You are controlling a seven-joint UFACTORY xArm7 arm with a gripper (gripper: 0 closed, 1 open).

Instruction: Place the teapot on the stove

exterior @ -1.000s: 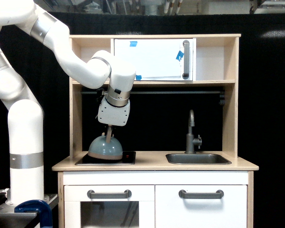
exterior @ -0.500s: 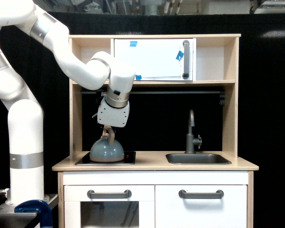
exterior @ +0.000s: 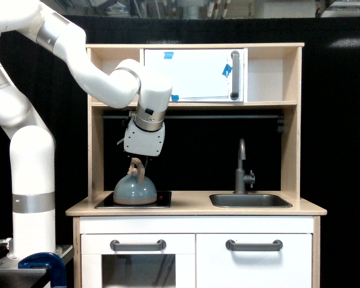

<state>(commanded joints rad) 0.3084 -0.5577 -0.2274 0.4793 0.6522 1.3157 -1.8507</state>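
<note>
The pale blue-grey teapot [exterior: 134, 190] sits upright on the black stove [exterior: 162, 197] at the left end of the wooden counter. Its tan loop handle stands free above the dome. My gripper [exterior: 141, 159] hangs directly over the handle, with its short dark fingers at the handle's top and no longer clamped on it. The gripper looks open and holds nothing. The white arm reaches in from the exterior view's left, under the shelf.
A grey sink [exterior: 249, 200] with a faucet [exterior: 242, 168] lies to the right on the counter [exterior: 195, 208]. A wooden shelf and a white cabinet door [exterior: 195, 75] sit close above my wrist. The play kitchen's side wall [exterior: 96, 150] stands just left of the stove.
The teapot went from tilted in my grip to resting flat on the stove. My gripper has let go of the handle and risen slightly.
</note>
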